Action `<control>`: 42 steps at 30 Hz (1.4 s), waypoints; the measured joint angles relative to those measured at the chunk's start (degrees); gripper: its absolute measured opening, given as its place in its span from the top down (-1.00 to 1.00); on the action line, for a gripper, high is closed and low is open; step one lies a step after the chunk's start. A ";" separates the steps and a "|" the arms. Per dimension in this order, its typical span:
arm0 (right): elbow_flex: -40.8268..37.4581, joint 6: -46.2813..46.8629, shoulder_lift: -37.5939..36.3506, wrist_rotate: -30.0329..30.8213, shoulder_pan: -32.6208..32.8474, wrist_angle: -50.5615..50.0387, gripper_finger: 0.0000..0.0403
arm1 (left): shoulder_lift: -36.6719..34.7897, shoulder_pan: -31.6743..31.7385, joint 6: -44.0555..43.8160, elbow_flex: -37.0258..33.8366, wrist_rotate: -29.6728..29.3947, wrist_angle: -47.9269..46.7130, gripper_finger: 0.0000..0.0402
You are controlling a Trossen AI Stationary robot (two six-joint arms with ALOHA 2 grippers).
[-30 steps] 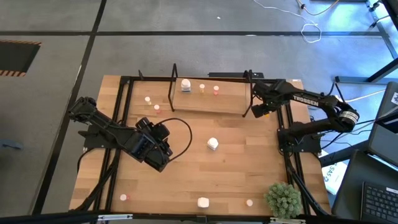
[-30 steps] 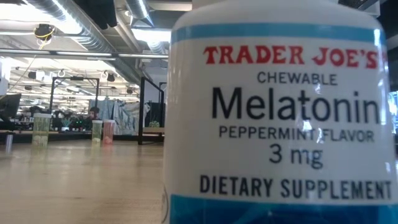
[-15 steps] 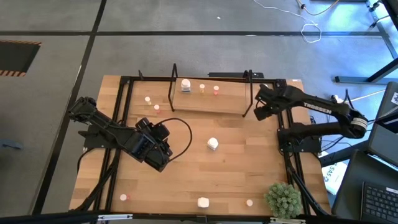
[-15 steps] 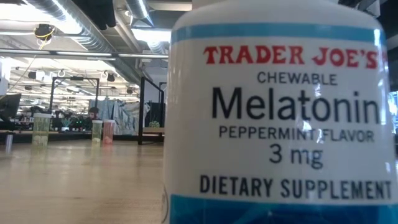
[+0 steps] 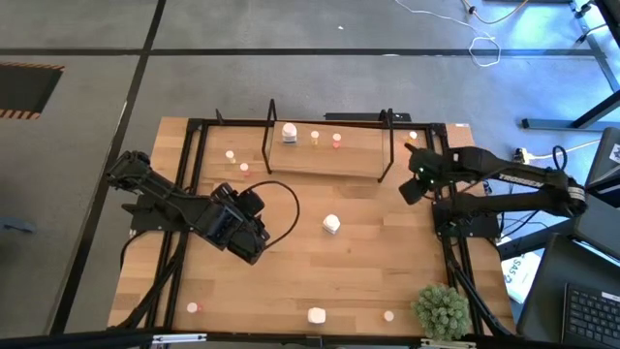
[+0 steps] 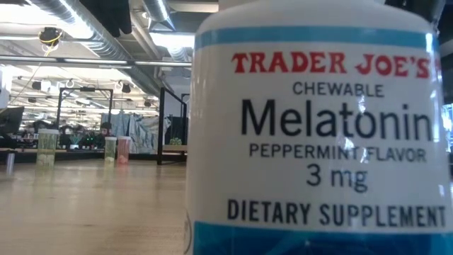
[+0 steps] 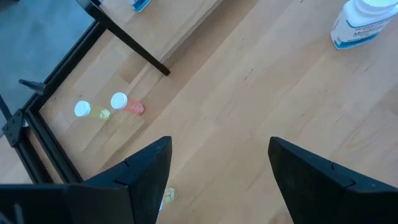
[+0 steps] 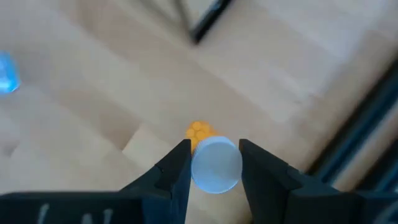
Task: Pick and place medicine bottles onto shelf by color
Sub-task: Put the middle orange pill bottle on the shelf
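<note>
Bottles lie scattered over the wooden bench [image 5: 291, 271], and the shelf [image 5: 325, 155] near its far edge serves as landmark. On the shelf's pale base stand a chunky white bottle [image 5: 289, 132] near the left end frame, a cream bottle [image 5: 315, 137] and a red-tinted bottle [image 5: 336, 141] beside it; the base to the right of these, up to the right end frame, is bare. Just outside the shelf's left frame a small yellow bottle and a small pink one [image 5: 237, 161] stand close to the bench's black border. In front of the shelf, a white bottle [image 5: 331, 224] sits alone in open wood. The right gripper [image 5: 415, 182] hangs just past the shelf's right end frame, near the bench's right edge, its fingers closed on a small orange bottle with a white cap [image 8: 214, 163]. The left gripper [image 5: 254, 242] waits in front of the shelf's left end, jaws spread wide and holding nothing. Along the near edge, well apart from the shelf, rest three more bottles [image 5: 317, 315] and a green plant [image 5: 442, 310].
</note>
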 joint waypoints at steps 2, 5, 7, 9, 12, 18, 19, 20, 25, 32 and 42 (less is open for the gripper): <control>0.00 0.02 -0.77 -1.04 2.53 0.27 0.37 | 0.00 0.36 0.02 0.00 0.00 0.01 -0.31; 0.00 0.05 -1.23 -2.00 6.69 1.27 0.37 | 0.00 1.04 0.02 0.00 0.00 0.00 -0.31; 0.00 0.19 -1.18 -2.27 9.46 3.69 0.37 | 0.00 1.53 0.20 0.00 0.01 0.00 -0.31; 0.02 -0.02 -1.05 -2.37 12.27 8.63 0.37 | 0.00 2.10 0.24 0.00 0.01 -0.01 -0.31; 0.02 -1.81 -0.96 -3.00 16.17 16.22 0.37 | 0.00 2.92 0.28 0.00 0.00 -0.02 -0.31; 0.09 -3.84 -0.94 0.46 19.28 23.95 0.37 | 0.00 3.98 0.35 0.00 0.00 -0.04 -0.31; 0.09 -5.02 -0.94 1.26 19.47 25.03 0.37 | 0.00 4.04 0.35 0.00 0.00 -0.04 -0.31; 0.09 -6.40 -0.94 1.82 19.52 26.21 0.37 | 0.00 4.04 0.35 0.00 0.00 -0.04 -0.31; 2.39 -12.73 -0.20 3.73 19.52 31.05 0.37 | 0.00 4.00 0.33 0.00 0.00 -0.04 -0.31; 10.94 -20.81 4.72 9.83 17.05 29.79 0.37 | 0.00 4.00 0.26 0.00 0.00 -0.04 -0.31; 25.34 -27.35 20.27 8.86 7.10 19.06 0.37 | 0.00 4.00 0.31 0.00 0.00 -0.05 -0.31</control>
